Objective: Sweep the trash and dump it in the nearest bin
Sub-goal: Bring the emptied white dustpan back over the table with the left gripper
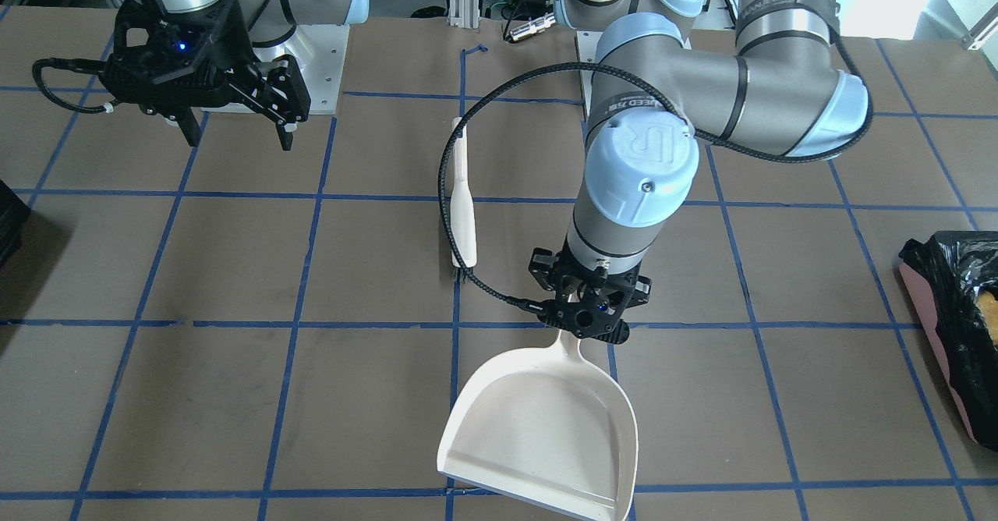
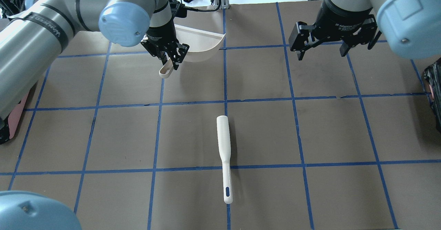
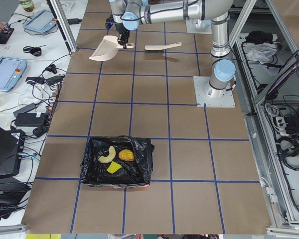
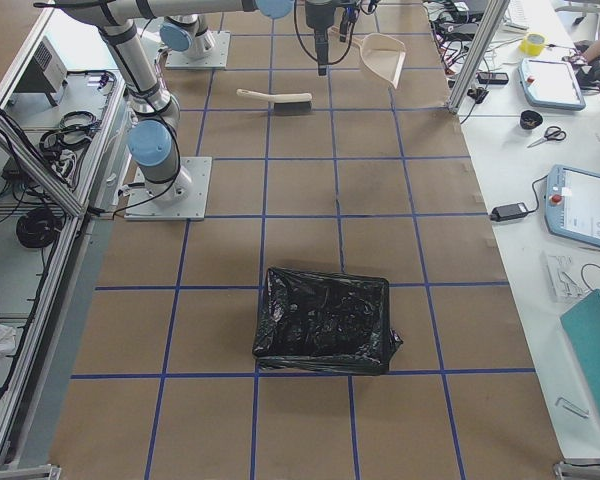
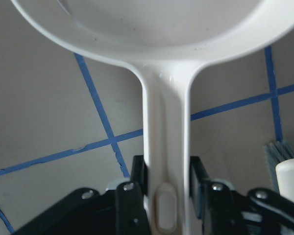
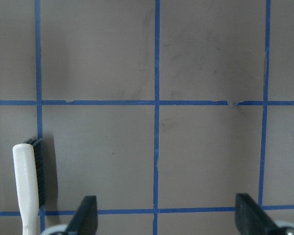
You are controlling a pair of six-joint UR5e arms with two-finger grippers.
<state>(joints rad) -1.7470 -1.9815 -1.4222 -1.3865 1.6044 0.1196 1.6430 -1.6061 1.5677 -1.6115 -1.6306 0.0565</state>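
My left gripper (image 1: 589, 314) is shut on the handle of the white dustpan (image 1: 546, 427), whose pan is empty; the left wrist view shows the handle (image 5: 165, 147) clamped between the fingers. My right gripper (image 1: 238, 140) is open and empty above the table. The trash lies in the black-lined pink bin (image 3: 139, 149) at the robot's left end: a curved croissant (image 3: 107, 154), a brown oval lump (image 3: 126, 155) and a yellow wedge (image 3: 113, 168). That bin's pink side (image 1: 929, 326) shows at the front view's right edge.
A white hand brush (image 2: 224, 154) lies on the table between the arms, handle toward the robot. A second black-lined bin (image 4: 325, 320) stands at the robot's right end. Blue tape lines grid the brown table.
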